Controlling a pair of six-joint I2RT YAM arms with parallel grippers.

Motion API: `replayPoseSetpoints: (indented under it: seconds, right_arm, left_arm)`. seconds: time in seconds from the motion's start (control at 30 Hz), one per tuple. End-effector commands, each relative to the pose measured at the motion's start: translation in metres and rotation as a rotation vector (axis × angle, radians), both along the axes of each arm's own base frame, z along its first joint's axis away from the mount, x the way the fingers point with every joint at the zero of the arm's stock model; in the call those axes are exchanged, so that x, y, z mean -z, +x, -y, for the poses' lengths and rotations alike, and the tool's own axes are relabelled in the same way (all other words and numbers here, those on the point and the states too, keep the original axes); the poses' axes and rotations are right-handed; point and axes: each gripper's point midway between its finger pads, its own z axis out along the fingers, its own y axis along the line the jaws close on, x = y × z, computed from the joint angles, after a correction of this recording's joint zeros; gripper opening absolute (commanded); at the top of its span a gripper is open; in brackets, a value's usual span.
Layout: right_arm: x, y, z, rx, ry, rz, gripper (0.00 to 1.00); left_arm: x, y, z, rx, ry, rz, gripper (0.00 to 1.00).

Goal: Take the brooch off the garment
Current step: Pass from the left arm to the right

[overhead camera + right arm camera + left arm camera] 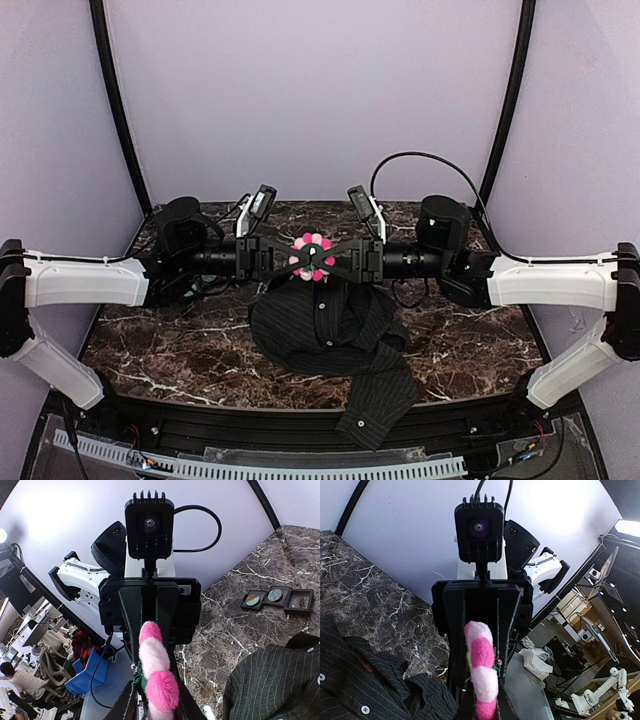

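pinching the brooch [312, 256] from two sides at once: clenched on by the left gripper [298, 258] at its left side and by the right gripper [328, 258] at its right side, with the dark fingers meeting in an x at the pink petals in the top view. held up in the air over the far half of the table [150, 340], just beyond the collar of the shirt [330, 325] and apart from it. seen edge-on from either wrist, as an upright column of pink and pale petals squeezed between that wrist's own fingers, with the opposite arm's camera staring straight back. so: flat face turned toward the overhead camera, rim pointing along the line that joins the two wrists. lying dead ahead of both sets of fingers, then, and no nearer to one arm than the other. no cloth showing round it from either wrist; shirt low and off to one side in both views, so judged already free of the garment, though cannot tell what the scrap of green behind the petals in the right wrist view is. judging the next move: let go with one side only, keep the other clenched, and draw back along that arm's own line, not sideways, to avoid twisting the disc out of the grip. three small black trays [277, 597] showing on the marble from the right wrist alone.
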Motion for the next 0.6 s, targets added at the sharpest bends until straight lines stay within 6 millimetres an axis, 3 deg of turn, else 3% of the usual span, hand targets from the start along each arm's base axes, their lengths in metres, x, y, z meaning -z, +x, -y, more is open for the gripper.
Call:
replayPoseSetpoints:
  seconds: [0.0,0.37,0.57]
  right_arm:
    - [-0.008,0.003,-0.001,-0.004,0.029,0.02,0.21]
    - [-0.003,0.004,-0.003,-0.003,0.021,0.01,0.01]
    - [0.0,0.006,-0.004,0.005,0.013,0.002,0.0]
  left_arm:
    - [0.002,-0.007,0.002,0.029,0.005,0.018,0.01]
    - [0.005,-0.006,0.005,0.034,0.02,0.013,0.01]
    - [0.017,0.005,0.008,-0.022,0.084,-0.011,0.02]
